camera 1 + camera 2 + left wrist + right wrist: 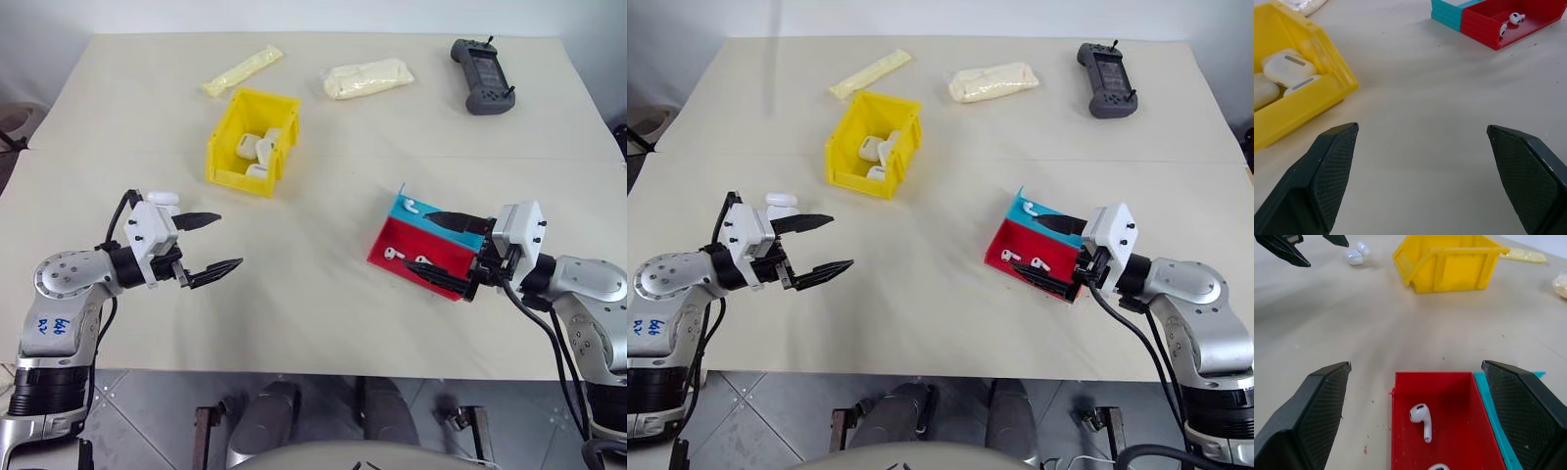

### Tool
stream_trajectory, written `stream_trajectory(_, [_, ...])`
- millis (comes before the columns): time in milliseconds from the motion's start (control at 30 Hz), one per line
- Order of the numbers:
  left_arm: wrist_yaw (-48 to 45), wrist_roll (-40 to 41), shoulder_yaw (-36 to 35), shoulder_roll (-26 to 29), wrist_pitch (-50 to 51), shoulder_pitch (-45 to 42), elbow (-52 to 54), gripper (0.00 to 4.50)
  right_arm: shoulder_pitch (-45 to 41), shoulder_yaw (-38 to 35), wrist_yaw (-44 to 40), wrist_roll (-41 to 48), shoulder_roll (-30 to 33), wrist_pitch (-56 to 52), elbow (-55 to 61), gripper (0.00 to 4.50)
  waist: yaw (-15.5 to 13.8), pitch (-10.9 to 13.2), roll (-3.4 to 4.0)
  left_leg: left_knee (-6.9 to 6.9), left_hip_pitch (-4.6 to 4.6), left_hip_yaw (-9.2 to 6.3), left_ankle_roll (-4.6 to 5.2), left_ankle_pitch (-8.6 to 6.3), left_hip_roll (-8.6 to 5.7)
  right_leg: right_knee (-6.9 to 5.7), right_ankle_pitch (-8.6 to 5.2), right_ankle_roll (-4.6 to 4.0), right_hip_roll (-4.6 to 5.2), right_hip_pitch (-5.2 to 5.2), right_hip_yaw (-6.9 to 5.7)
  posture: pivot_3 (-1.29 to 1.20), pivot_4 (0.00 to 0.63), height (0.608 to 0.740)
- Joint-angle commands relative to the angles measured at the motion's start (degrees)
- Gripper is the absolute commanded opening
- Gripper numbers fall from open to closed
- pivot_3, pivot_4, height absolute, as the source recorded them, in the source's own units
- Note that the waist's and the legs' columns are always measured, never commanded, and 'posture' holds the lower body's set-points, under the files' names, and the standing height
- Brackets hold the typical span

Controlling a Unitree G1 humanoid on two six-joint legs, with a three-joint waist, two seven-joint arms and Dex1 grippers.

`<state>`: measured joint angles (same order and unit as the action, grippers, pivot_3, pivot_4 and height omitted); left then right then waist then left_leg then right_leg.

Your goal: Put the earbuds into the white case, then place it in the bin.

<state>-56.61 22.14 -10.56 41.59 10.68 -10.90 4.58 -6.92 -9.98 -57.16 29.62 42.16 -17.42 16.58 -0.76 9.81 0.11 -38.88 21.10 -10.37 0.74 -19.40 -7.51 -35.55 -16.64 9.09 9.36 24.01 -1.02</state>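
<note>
L gripper [211, 245]: jaws wide open, empty; arm low, pointing level-ish toward table centre.
Case [164, 200]: on table just behind L jaws, lid open, ready for buds.
Bin [227, 161]: beyond L jaws, well apart; other cases inside.
Tray [394, 238]: between R jaws, red/blue.
Earbuds [1421, 419]: in tray's red part, w/in R reach, one in blue part.
R gripper [438, 250]: jaws wide open, empty, straddling tray; prob. pick next.

Cream table [323, 294] carries, along its far edge, a long yellowish sealed packet [242, 70], a pale filled plastic bag [367, 78], and a dark grey handheld controller [483, 75], all lying flat, well apart.
</note>
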Motion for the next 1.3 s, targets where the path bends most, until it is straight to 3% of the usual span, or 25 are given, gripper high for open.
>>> stream_trajectory(33, [0.04,-0.33,-0.27,0.1,-1.76,-0.62,-0.12,4.47,0.2,-1.36,-0.48,0.11,0.59,1.44,0.53,4.5,0.02,0.0,0.0,0.0,0.0,0.05,-0.01,-0.01,0.04,0.01,0.0,0.01,-0.03,0.02,0.01,0.0,0.15,0.74])
stream_trajectory(400, [1.15,0.27,-1.27,-0.07,-1.3,-0.39,-0.54,4.47,-0.33,-1.02,-1.02,-0.16,0.35,2.27,-0.44,4.5,-0.01,0.0,0.0,0.03,0.05,0.54,-0.04,-0.07,0.2,-0.02,0.05,0.09,-0.15,0.33,0.31,0.0,0.15,0.74])
stream_trajectory(600, [10.56,0.15,-8.0,-1.44,1.17,4.53,2.52,4.47,-2.33,-0.11,-2.73,0.46,-1.42,4.57,-2.29,4.5,0.47,0.0,-0.01,0.15,0.03,0.8,-0.05,-0.08,0.32,-0.01,0.09,0.16,-0.25,0.48,0.49,0.0,0.15,0.74])
stream_trajectory(833, [24.29,1.22,-19.5,-5.69,10.87,16.84,13.36,4.47,-8.28,3.56,-6.86,0.53,-5.67,9.28,-6.71,4.5,0.95,0.02,-0.03,0.2,-0.03,1.03,-0.2,-0.17,0.68,0.06,0.1,0.19,-0.65,0.54,0.8,0.0,0.15,0.74])
stream_trajectory(933, [34.19,2.06,-27.52,-12.45,19.21,26.11,21.88,4.47,-12.06,7.01,-7.59,-0.16,-9.61,11.29,-7.87,4.5,1.35,0.02,-0.04,0.26,-0.15,1.35,-0.24,-0.31,0.97,0.13,0.11,0.2,-0.9,0.57,1.05,0.0,0.15,0.74])
stream_trajectory(1000, [36.54,3.2,-29.26,-14.53,22.38,28.74,24.93,4.47,-13.38,8.26,-8.0,-1.09,-10.77,12.22,-8.82,4.5,0.96,0.02,-0.05,0.26,-0.28,1.49,-0.3,-0.43,1.15,0.12,0.11,0.19,-1.07,0.57,1.16,0.0,0.15,0.74])
stream_trajectory(1133, [38.81,5.43,-30.48,-15.73,26.88,30.44,28.27,4.47,-15.12,9.5,-8.66,-1.3,-11.7,12.38,-10.67,4.5,-0.8,0.04,-0.11,0.02,-0.28,1.49,-0.37,-0.48,1.22,0.26,0.09,0.15,-1.17,0.53,1.18,0.0,0.15,0.74])
stream_trajectory(1300, [43.88,9.52,-32.54,-14.2,36.96,26.44,30.38,4.47,-16.9,10.1,-9.02,-1.91,-12.52,13.08,-12.44,4.5,-0.67,0.03,-0.11,-0.02,-0.28,1.51,-0.35,-0.57,1.22,0.27,0.09,0.14,-1.2,0.52,1.23,0.0,0.15,0.74])
